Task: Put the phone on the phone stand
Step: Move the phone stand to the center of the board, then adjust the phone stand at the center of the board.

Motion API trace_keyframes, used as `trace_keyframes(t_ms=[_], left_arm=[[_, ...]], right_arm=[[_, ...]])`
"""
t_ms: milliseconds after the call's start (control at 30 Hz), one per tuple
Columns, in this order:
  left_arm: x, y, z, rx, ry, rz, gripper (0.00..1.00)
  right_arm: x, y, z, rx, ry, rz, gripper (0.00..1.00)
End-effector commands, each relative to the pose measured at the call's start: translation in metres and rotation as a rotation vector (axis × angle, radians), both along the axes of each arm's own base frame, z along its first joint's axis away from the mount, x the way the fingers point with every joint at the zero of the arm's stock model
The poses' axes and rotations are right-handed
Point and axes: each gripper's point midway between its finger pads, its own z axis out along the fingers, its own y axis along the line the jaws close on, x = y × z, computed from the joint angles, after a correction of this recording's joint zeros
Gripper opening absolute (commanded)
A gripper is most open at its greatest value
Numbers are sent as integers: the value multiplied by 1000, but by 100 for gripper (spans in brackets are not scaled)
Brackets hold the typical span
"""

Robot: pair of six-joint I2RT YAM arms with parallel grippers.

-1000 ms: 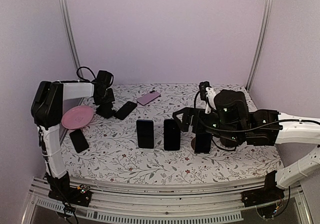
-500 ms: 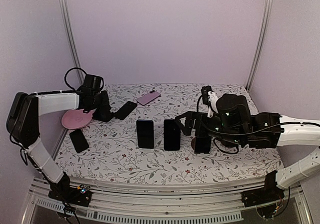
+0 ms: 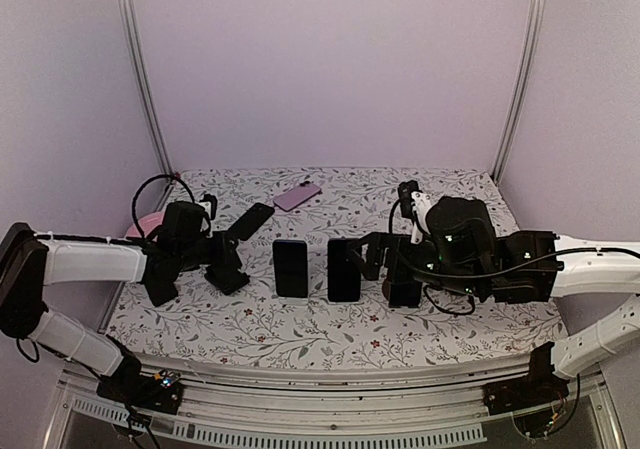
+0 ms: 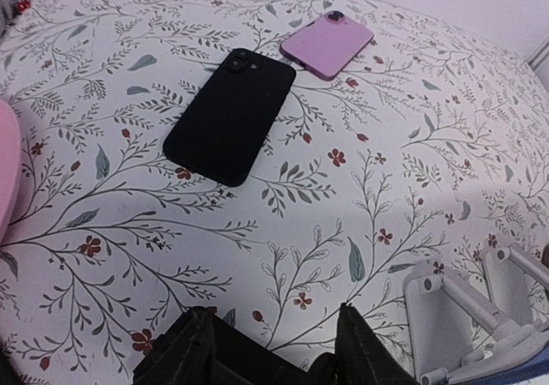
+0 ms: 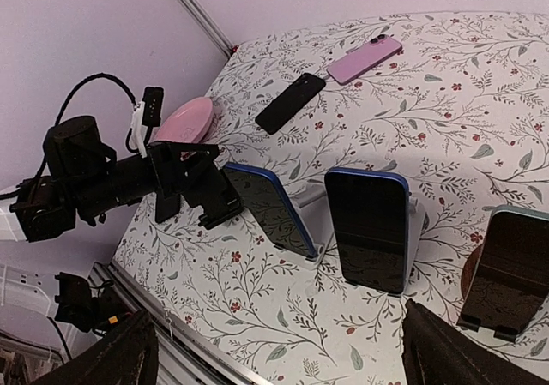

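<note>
- Left wrist view: the black phone is seen flat on the desk at twelve o'clock from the half-open left hand, which holds another black phone.
- The right hand is spread wide.
- The phone's long edges should be straddled squarely.

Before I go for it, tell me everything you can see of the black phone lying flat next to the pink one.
The black phone is a slim rectangular slab with rounded corners. Its matte dark back faces up, with a camera bump at its far end. It lies flat and diagonal on the floral tablecloth, in the left rear part of the table. Its camera end points toward the pink phone, close to it but apparently with a narrow gap between them. Only the cloth touches it. The screen is hidden underneath.
</note>
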Motion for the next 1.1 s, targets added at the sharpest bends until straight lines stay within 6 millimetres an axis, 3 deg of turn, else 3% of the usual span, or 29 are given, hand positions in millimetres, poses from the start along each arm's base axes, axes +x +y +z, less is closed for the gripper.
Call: trace_keyframes(t_ms=[0,100,300,400,533,667,733,800,900,1067], left_arm=[[-7,-16,17,-30,-95,-74,47],[-13,-18,10,-23,-82,-83,56],[-23,-21,13,-37,-74,-68,84],[-29,-17,17,-60,-63,-35,85],[-37,2,21,-41,-33,103,86],[-56,14,12,-13,45,246,87],[-64,11,10,-18,58,283,88],[-68,10,10,-26,60,327,96],[-68,6,13,-35,61,388,97],[-70,8,1,19,108,484,97]], right_arm=[[0,3,-1,13,-1,-14,99],[-1,3,-2,10,1,-16,99],[-2,2,5,18,-10,-20,99],[-1,0,6,14,-13,-26,99],[-2,-1,7,16,-17,-23,99],[-2,0,9,21,-21,-23,99],[-2,2,9,25,-22,-17,99],[-2,3,10,25,-25,-17,99],[-4,3,12,22,-26,-15,99],[-5,-1,15,26,-33,-21,99]])
